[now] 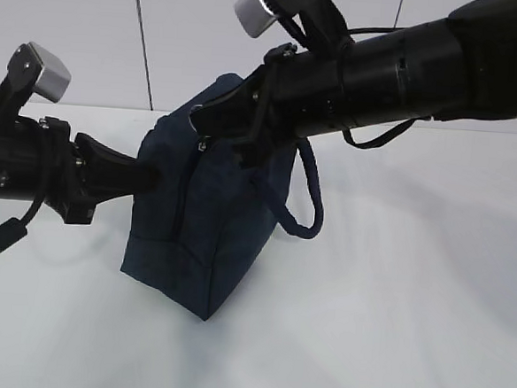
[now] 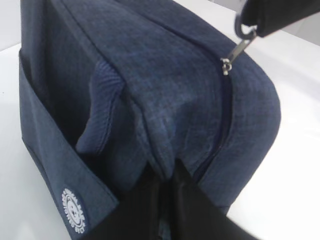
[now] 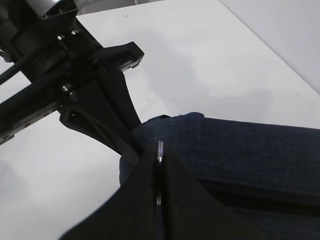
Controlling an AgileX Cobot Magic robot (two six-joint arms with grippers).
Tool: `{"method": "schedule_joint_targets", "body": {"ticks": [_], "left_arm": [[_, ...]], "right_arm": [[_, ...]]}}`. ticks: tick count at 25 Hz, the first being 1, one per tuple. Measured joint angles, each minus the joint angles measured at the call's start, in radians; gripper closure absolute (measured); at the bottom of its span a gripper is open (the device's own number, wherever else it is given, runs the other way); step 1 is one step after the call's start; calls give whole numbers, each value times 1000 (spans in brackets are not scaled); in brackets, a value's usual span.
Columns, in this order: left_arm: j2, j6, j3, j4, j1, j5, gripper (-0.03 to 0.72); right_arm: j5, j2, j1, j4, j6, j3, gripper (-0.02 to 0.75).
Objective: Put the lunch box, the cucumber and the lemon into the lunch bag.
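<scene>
On your left, the left end effector is pressing into the side of the lunch bag, its jaws closed tight on a fold of the navy fabric; in the left wrist view you are seeing that pinched fold disappearing between the dark fingers. The bag is sitting on the white desk, tilting so that its top is leaning toward the back and right, with its padded loop handle hanging down its right side. Along the top, the zipper is looking closed for the stretch you can see. Moving right, the right end effector is reaching across the middle from the upper right and sitting at the bag's top edge, its jaws shut on the silver zipper pull; in the right wrist view you are seeing a thin sliver of metal clamped between the two closed fingers. A round white logo patch is showing on the bag's lower corner. You cannot see the lunch box, cucumber or lemon from any camera.
</scene>
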Motion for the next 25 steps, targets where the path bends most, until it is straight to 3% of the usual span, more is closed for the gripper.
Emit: {"method": "schedule_joint_targets", "body": {"ticks": [25], "left_arm": [[2,-36,0,-4,-2,6,692]], "right_arm": [[-63,-11,0,-29,-14,-29,730]]}}
